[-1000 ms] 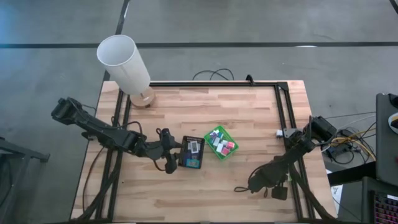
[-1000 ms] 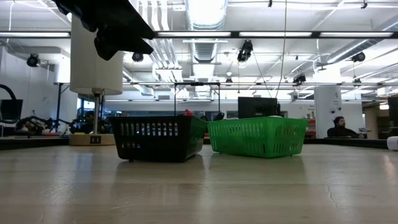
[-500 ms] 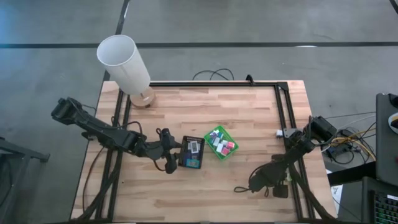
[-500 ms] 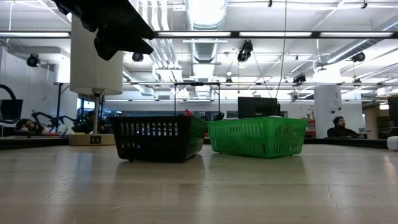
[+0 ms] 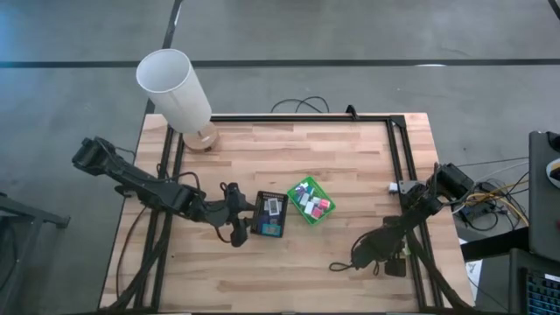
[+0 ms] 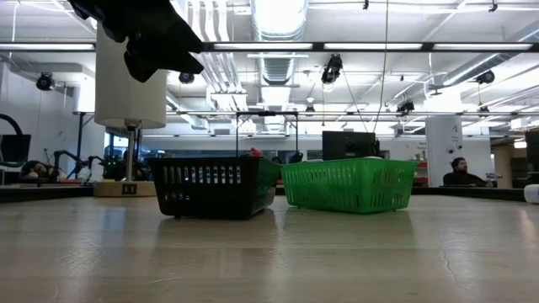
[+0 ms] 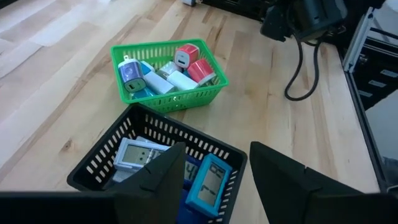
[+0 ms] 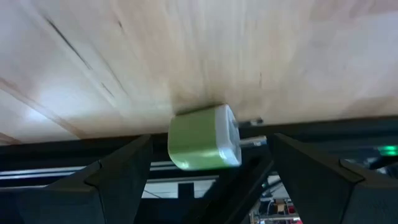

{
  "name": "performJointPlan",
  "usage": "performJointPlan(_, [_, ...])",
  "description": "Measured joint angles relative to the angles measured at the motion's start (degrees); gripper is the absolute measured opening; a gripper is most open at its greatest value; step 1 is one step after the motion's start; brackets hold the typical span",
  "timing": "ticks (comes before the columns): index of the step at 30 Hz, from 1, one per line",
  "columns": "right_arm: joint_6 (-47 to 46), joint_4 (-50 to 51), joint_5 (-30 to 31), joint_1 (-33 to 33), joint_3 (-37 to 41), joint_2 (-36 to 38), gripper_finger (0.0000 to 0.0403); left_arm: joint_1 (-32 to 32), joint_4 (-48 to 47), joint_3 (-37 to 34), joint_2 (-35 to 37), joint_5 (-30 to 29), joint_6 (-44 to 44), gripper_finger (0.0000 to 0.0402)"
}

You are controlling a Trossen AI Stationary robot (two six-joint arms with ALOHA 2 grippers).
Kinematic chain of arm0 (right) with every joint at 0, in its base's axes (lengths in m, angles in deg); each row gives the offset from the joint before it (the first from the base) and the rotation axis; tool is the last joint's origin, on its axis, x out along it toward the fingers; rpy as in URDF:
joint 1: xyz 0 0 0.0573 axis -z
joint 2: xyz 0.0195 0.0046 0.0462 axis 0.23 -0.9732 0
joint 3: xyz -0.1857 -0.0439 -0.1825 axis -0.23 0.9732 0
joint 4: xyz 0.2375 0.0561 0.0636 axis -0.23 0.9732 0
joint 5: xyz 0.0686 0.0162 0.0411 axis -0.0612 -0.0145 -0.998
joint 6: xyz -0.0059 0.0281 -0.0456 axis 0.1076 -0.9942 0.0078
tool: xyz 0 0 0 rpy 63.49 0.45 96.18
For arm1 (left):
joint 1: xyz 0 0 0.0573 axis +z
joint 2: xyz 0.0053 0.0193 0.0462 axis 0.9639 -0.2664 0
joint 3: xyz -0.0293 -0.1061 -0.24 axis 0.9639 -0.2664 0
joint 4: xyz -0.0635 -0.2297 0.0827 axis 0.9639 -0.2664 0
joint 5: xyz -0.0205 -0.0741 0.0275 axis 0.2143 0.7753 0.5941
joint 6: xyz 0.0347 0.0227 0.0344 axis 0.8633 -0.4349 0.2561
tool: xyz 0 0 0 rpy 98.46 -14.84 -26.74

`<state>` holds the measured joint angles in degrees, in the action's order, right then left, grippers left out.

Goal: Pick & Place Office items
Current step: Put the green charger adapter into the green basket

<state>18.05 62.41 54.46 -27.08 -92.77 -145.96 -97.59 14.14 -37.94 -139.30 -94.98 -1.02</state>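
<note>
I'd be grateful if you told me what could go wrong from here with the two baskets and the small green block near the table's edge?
The left gripper hangs just over the black basket's near rim; descending, a finger might catch the rim and shove the basket into the green basket beside it.

The green block sits between the right gripper's open fingers at the table edge; a missed closing might knock it off.
</note>
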Motion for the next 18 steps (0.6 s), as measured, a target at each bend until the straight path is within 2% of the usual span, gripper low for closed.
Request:
performJointPlan(7, [-1.07, -3.63, -0.25, 0.00, 1.93, 0.02, 0.0325, -0.62, 0.01, 0.00, 0.00, 0.02, 0.00, 0.0188])
performJointPlan(15, [-1.29, -3.26, -5.54, 0.02, 3.86, 0.02, 0.0324, -0.75, 0.00, 0.00, 0.00, 0.02, 0.00, 0.0188])
performJointPlan(18, [-1.98, -3.41, -5.96, 0.04, 4.34, 0.02, 0.0311, -0.77, 0.00, 0.00, 0.00, 0.02, -0.04, 0.0188])
